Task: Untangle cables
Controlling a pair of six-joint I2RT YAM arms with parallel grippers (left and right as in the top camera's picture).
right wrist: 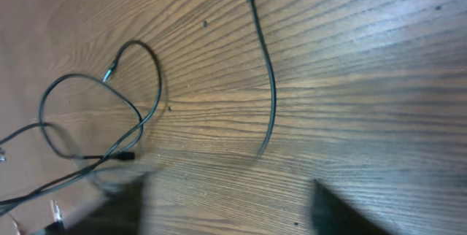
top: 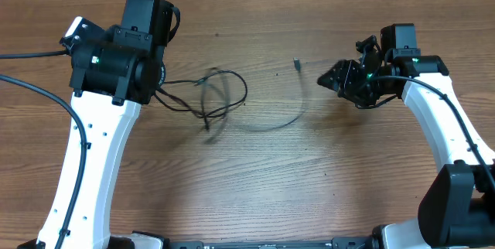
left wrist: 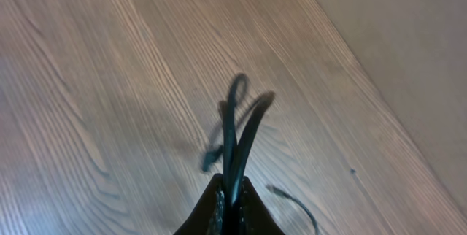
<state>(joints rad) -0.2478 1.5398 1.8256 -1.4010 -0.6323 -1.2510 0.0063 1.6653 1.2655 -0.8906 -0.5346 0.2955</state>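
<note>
1. Cables lie on the wooden table between my two arms, nearer the left one. They are thin black cords in loose overlapping loops, with strands running off toward the left arm's wrist
2. One cord swings out of the loops in a wide arc to the right. It ends in a small plug lying flat on the wood, near the right arm's fingers but not touching them
3. My left gripper is clamped tight on the cables. In the left wrist view two black strands rise from between the pinched fingers and bend over above the table, throwing a shadow on the wood. From overhead the wrist housing covers that grip, so I only see cord disappearing under it
4. My right gripper stands wide with nothing between its jaws. In its wrist view the two fingers are dark blurs at the bottom edge, far apart, with bare wood between them
5. That same view shows the loops off to the left, with a silver-tipped end on the upper loop and a dark plug lower down. The arcing cord's near end blurs out, and I cannot tell where it joins the rest
</note>
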